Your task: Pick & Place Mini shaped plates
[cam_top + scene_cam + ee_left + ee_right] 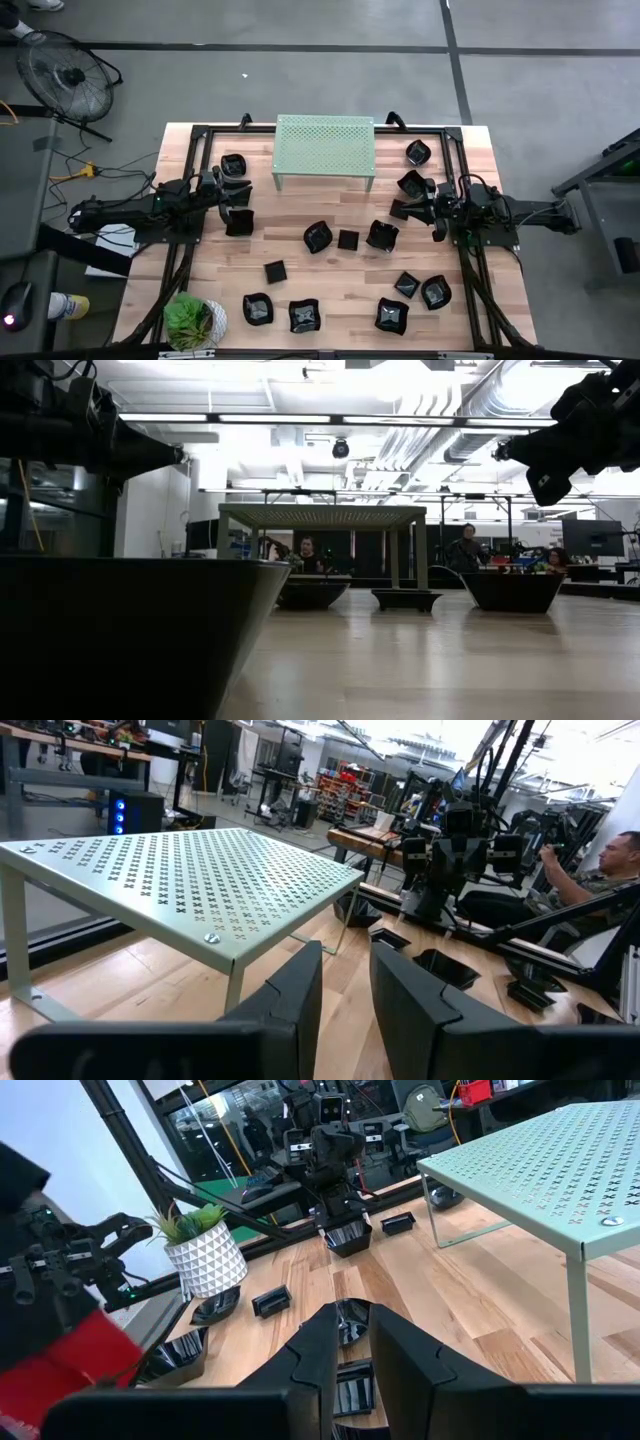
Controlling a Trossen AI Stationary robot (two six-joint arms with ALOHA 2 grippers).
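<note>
Black plate [120, 630] fills foreground; right end effector [437, 222], narrowly spread and empty, hangs right of plate [382, 235]; left end effector [238, 195] likewise.

both dark six-joint arms reach inward over the table from opposite sides, wrists raised. left gripper [345, 1010] (dark two-finger type) has its fingers parted by a narrow gap with nothing between them. right gripper [355, 1365] likewise shows a slim gap, nothing gripped.

overhead, table-level, two wrist cameras
</note>
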